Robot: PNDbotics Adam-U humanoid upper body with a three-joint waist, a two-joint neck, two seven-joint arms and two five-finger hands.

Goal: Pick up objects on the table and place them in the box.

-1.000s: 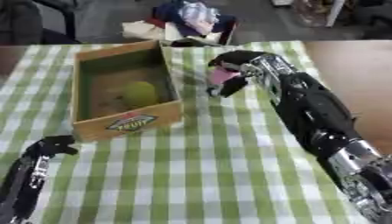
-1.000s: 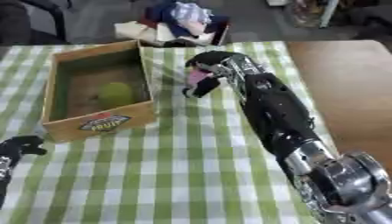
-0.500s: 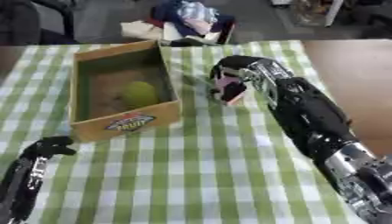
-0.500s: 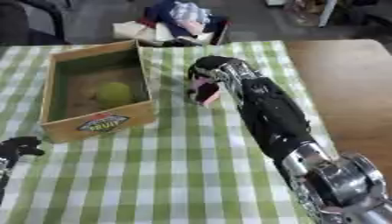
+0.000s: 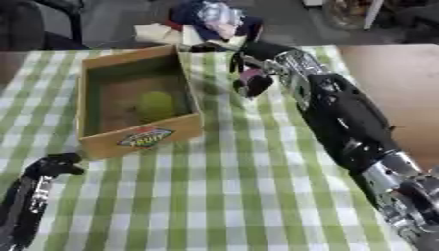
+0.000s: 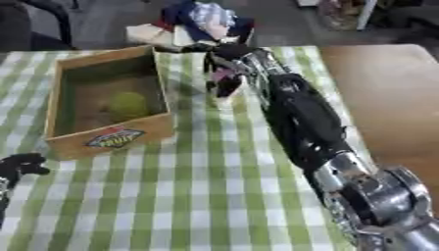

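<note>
Near the desk's far edge, right hand [image 5: 254, 68] fingers curled round a pink object [image 5: 251, 77], beside the box [image 5: 137, 142] holding a green ball [image 5: 158, 105], left hand [image 5: 53, 164] open at near-left corner.

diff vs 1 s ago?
The right robot hand, curled round a small pink object, has drifted slightly back toward the table's far edge, still beside the brown cardboard box. The round green fruit stays inside the box. The left robot hand stays idle at lower left.

I count one cardboard box [image 5: 137, 105] near the tabletop's [image 5: 214, 196] far left corner, one green ball [image 5: 157, 104] inside it, one pink object [image 5: 251, 78], and two hands: right hand [image 5: 257, 61], left hand [image 5: 53, 164].
</note>
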